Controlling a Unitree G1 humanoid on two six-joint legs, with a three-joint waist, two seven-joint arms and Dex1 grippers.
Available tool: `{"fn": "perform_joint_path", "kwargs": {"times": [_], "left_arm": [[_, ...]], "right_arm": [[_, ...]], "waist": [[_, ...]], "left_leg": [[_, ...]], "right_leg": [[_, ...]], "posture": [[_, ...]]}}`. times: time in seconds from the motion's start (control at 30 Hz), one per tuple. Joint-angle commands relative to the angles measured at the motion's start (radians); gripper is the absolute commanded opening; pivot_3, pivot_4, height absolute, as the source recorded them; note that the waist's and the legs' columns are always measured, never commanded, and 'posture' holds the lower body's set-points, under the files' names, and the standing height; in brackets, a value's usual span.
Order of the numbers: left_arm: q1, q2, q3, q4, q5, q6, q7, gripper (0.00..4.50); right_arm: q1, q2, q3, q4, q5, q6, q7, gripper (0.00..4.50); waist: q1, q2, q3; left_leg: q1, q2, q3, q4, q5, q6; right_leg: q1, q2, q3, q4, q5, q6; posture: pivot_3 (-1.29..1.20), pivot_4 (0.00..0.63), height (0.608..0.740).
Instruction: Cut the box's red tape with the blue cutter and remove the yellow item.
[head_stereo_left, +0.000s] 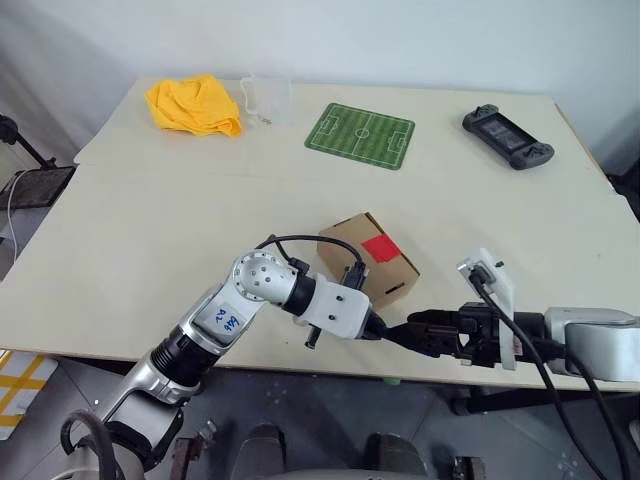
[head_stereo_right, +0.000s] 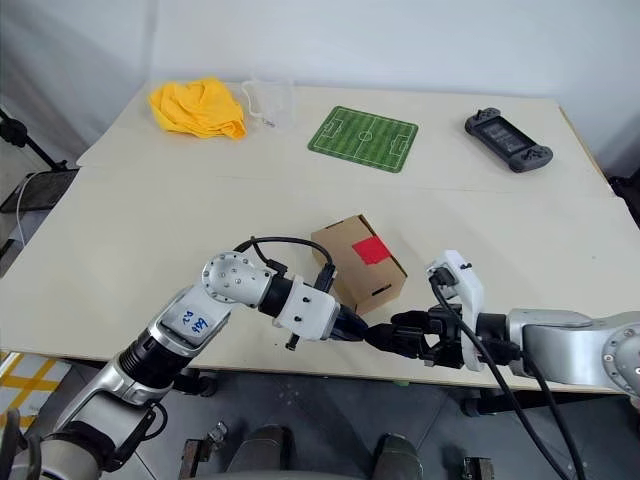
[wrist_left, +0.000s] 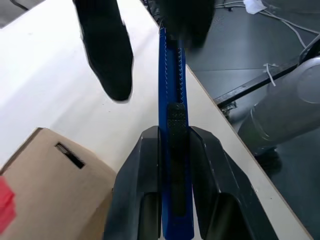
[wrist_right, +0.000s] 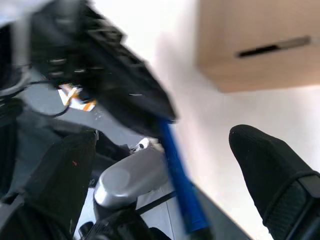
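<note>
**Left jaws pinched on the cutter, right jaws spread wide around its far end**

The left gripper (wrist_left: 175, 165) has its two black fingers pressed against the sides of the blue cutter (wrist_left: 172, 90), which runs straight out between them. The right gripper (wrist_right: 165, 165) faces it with fingers (wrist_right: 272, 170) set far apart, one on each side of the cutter's far end; whether either finger touches the blue body cannot be told. Both grippers meet tip to tip over the near edge of the table (head_stereo_left: 150, 260), just in front of the box.

Taking the box as landmark, from largest down:

- The pale table carries everything, and the box (head_stereo_left: 350, 250) sits near its front edge, about mid-width, turned at an angle.
- A yellow cloth (head_stereo_left: 195, 105) lies crumpled far behind the box, at the back-left corner.
- A green football-pitch mat (head_stereo_left: 360, 135) lies flat behind the box, towards the back.
- A dark handheld game controller (head_stereo_left: 507, 137) rests behind the box and well to the right.
- A clear plastic cup (head_stereo_left: 266, 98) stands behind the box, just beside the yellow cloth.
- The red tape (head_stereo_left: 381, 248) sits on the box's top face, which looks closed; slot cuts show on the side facing the grippers.
</note>
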Motion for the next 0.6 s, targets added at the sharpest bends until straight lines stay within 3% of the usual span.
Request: {"fn": "perform_joint_path", "kwargs": {"times": [0.03,0.4,0.5,0.6], "left_arm": [[-0.012,-0.009,0.007,-0.025,0.008,-0.009,0.012,0.46],[-0.024,-0.013,0.010,-0.002,0.021,-0.027,0.010,0.46],[-0.029,-0.015,0.011,0.008,0.026,-0.031,0.011,0.46],[-0.034,-0.023,0.008,0.009,0.026,-0.027,0.012,0.46]], "right_arm": [[0.003,0.032,-0.004,0.003,0.019,0.009,-0.016,4.46],[0.013,0.099,0.000,0.002,0.019,0.009,-0.065,4.46],[0.015,0.123,0.000,-0.001,0.019,0.004,-0.077,3.89],[0.019,0.131,0.004,-0.011,0.019,0.005,-0.083,2.92]], "waist": [[0.000,0.000,0.000],[0.000,0.000,0.000],[0.000,0.000,0.000],[0.000,0.000,0.000]], "left_leg": [[0.000,0.000,0.000,0.000,0.000,0.000],[0.000,0.000,0.000,0.000,0.000,0.000],[0.000,0.000,0.000,0.000,0.000,0.000],[0.000,0.000,0.000,0.000,0.000,0.000]], "right_leg": [[0.000,0.000,0.000,0.000,0.000,0.000],[0.000,0.000,0.000,0.000,0.000,0.000],[0.000,0.000,0.000,0.000,0.000,0.000],[0.000,0.000,0.000,0.000,0.000,0.000]], "posture": [[0.00,0.150,0.740],[0.00,0.150,0.740],[0.00,0.150,0.740],[0.00,0.150,0.740]]}}
